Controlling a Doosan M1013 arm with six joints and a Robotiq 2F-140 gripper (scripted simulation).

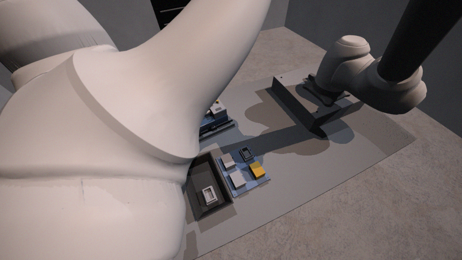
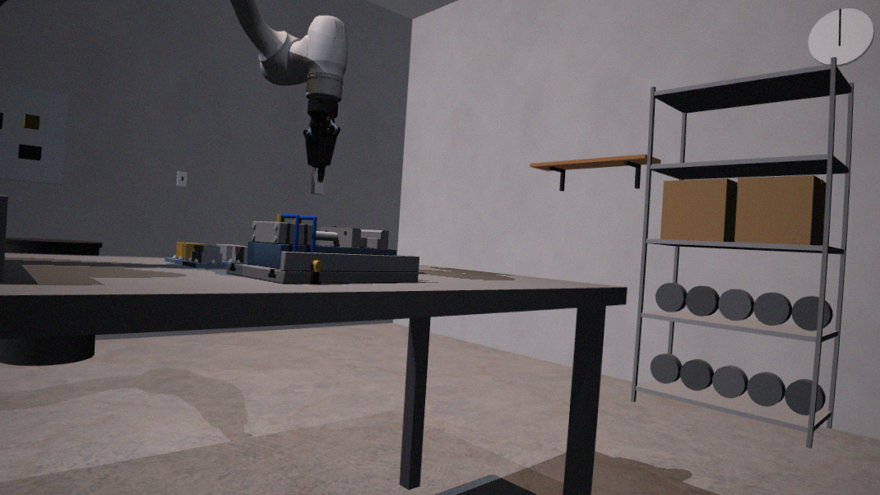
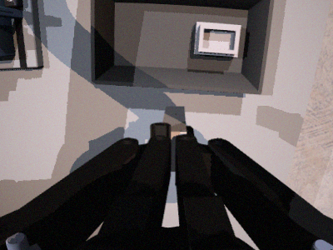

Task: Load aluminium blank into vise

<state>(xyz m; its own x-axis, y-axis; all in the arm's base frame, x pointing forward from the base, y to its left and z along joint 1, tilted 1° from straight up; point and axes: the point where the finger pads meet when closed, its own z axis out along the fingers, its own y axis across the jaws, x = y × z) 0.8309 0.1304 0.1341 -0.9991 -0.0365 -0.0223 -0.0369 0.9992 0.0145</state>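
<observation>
The arm (image 1: 129,96) (image 2: 326,55) fills the left of the top view and hides much of the vise (image 1: 219,112) (image 2: 269,233) (image 3: 8,46), so I cannot tell what its opening holds. On the table (image 1: 306,161) (image 2: 492,300) (image 3: 33,158), the tray (image 1: 222,181) (image 3: 179,79) lies at lower centre of the top view, the blue plate (image 1: 250,186) (image 2: 178,261) just to its right. In the wrist view the tray spans the top and the gripper (image 2: 320,178) (image 3: 175,121) points up from below it; matching the views, the plate should lie beyond that frame's top edge. The jaws are pressed together with no block in them; a slim pale piece shows past the tips, whether fixed there I cannot tell. One pocketed part (image 1: 205,199) (image 3: 238,39) sits pocket up in the tray, upper right of the jaws in the wrist view, its long axis across the frame. The other pocketed part (image 1: 246,158) (image 2: 206,254) is at the plate's upper corner in the top view, beyond the tray from the jaws; I judge it the next thing to shift, its long axis seemingly parallel to the tray's. A yellow block (image 1: 257,169) (image 2: 182,249), a pale block (image 1: 238,179) and another pale block (image 1: 228,160) (image 2: 231,252) share the plate. One arm does all the reaching. The cartons (image 2: 699,209) look plain; no brand or writing can be read.
</observation>
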